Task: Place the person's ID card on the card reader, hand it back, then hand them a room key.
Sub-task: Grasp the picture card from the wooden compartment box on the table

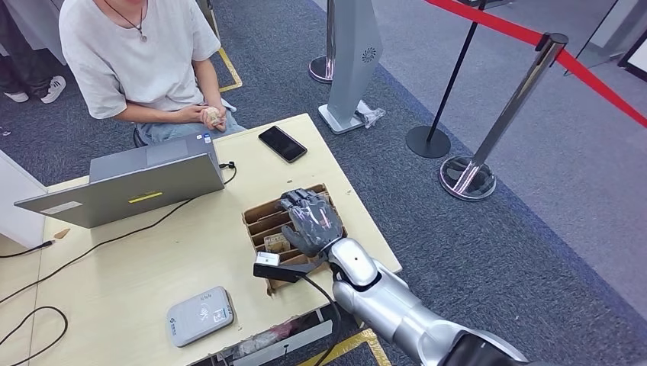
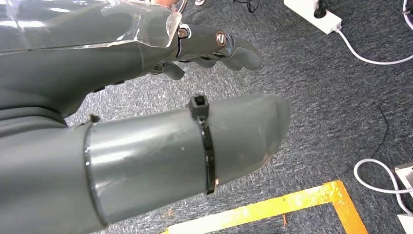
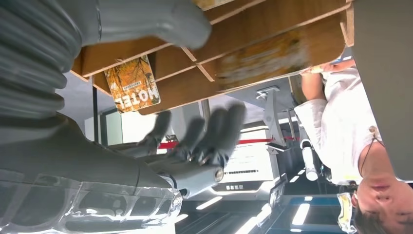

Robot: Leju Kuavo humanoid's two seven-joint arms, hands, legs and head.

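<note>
Pale wooden counter (image 1: 114, 282) carries a brown cardboard slotted box (image 1: 263, 216). Above the box hovers the right hand (image 1: 309, 221), fingers (image 3: 214, 126) spread, holding nothing. In one slot lies an orange room key card (image 3: 134, 83) printed "HOTEL". Near the box sits the grey card reader (image 1: 200, 315).

Pale yellow wooden tabletop (image 1: 152, 263), the landmark. On it: a brown cardboard divided box (image 1: 263, 216), a matte grey open laptop (image 1: 126, 185) with a yellow strip, a glossy black smartphone (image 1: 282, 143), a light grey rounded card reader (image 1: 200, 315). Above the box, a dark grey robot right hand (image 1: 309, 221) on a silver arm. Inside the box, an orange-and-yellow autumn-leaf patterned hotel key card (image 3: 134, 83). Beyond the table, a person's white T-shirt (image 1: 137, 53), blue-grey carpet (image 1: 496, 252), a red barrier belt (image 1: 603, 84).
</note>
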